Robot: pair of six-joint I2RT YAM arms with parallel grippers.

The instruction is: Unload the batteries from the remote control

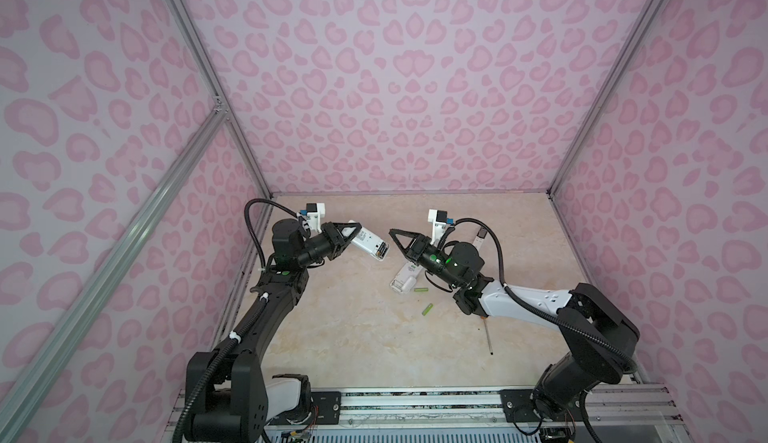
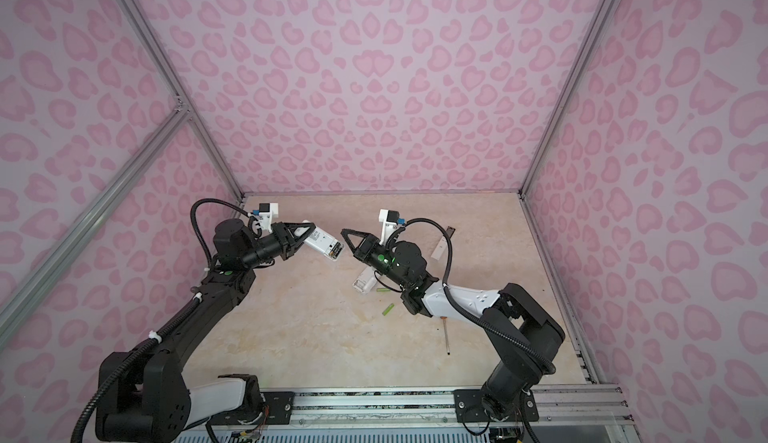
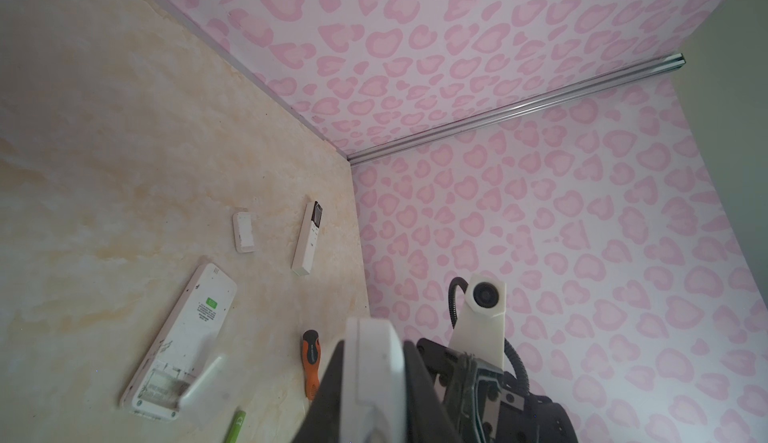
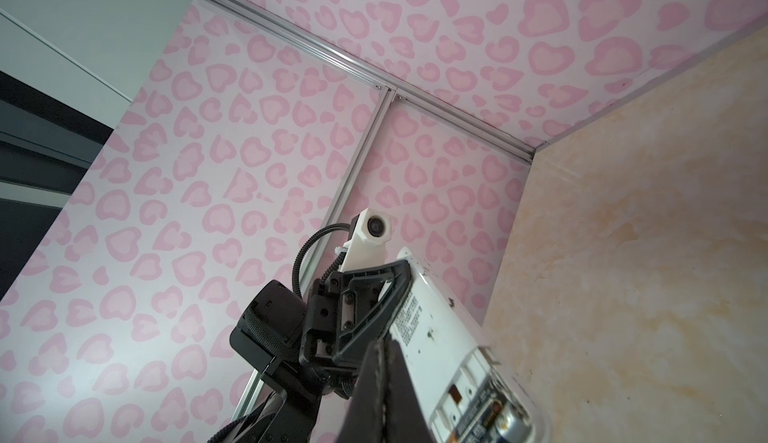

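My left gripper (image 1: 352, 234) (image 3: 372, 347) is shut on a white remote control (image 1: 368, 244) (image 2: 322, 243) (image 3: 374, 378) and holds it above the table. Its open battery bay faces the right arm. Dark batteries (image 4: 496, 416) with silver ends sit in that bay. My right gripper (image 1: 391, 233) (image 2: 343, 233) (image 4: 384, 347) is shut and empty, its tip just beside the held remote's (image 4: 436, 328) back; I cannot tell whether they touch. Two lime-green batteries (image 1: 420, 290) (image 1: 427, 309) lie loose on the table, also in a top view (image 2: 383, 290) (image 2: 388, 309). One shows in the left wrist view (image 3: 236, 426).
A second white remote (image 1: 403, 281) (image 3: 187, 337) lies back-up under the right arm, its bay open. A slim white remote (image 1: 480, 239) (image 3: 307, 239) and a small white cover (image 3: 244, 232) lie near the back right. An orange-handled screwdriver (image 3: 311, 357) (image 1: 488, 337) lies beneath the right forearm.
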